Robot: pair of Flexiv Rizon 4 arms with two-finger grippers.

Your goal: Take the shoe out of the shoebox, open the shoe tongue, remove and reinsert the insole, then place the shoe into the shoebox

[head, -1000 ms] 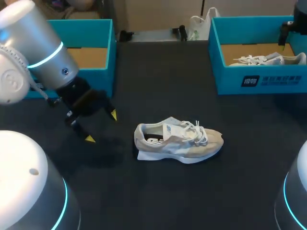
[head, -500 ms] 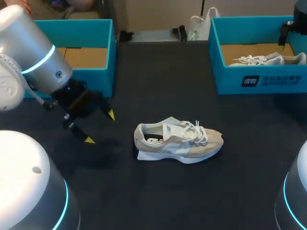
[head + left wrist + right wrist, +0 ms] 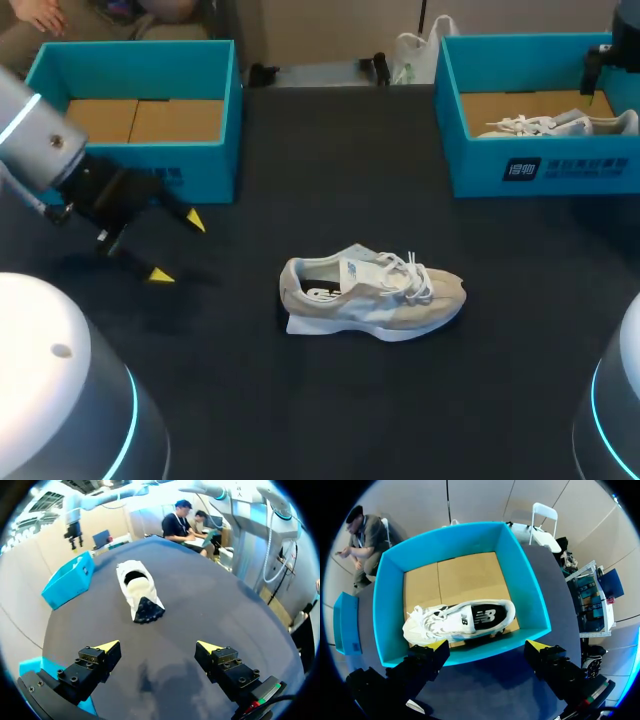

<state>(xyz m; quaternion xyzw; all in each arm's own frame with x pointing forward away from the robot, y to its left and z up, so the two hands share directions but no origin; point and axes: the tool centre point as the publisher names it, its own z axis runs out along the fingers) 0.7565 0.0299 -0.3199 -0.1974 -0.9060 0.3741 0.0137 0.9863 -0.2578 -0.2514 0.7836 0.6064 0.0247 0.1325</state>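
Your left jaws stand wide apart and grip nothing; their yellow tips (image 3: 160, 275) hang well above the desk (image 3: 350, 400) at its left side, close in front of the left shoebox (image 3: 150, 175). Seen from the left wrist, the shoe (image 3: 137, 587) lies ahead of those tips, well apart from them and roughly centred between the two, its heel end nearest the jaws and its opening showing dark.

From the head view, the shoe (image 3: 370, 293) sits on its sole near the middle of the desk, with the toe pointing toward your right arm's side and the white laces loose over the tongue. The left shoebox, behind the left jaws, shows its bare cardboard floor.

Your right jaws are also wide apart and hold nothing. From the right wrist, their yellow tips (image 3: 537, 645) hover above the near wall of the right shoebox (image 3: 385, 610), one tip toward each end of that wall. Inside that box a second shoe (image 3: 460, 620) lies on the cardboard floor against the near wall. In the head view the right shoebox (image 3: 540, 170) stands at the desk's far right corner, and your right arm (image 3: 625, 40) comes in above it.
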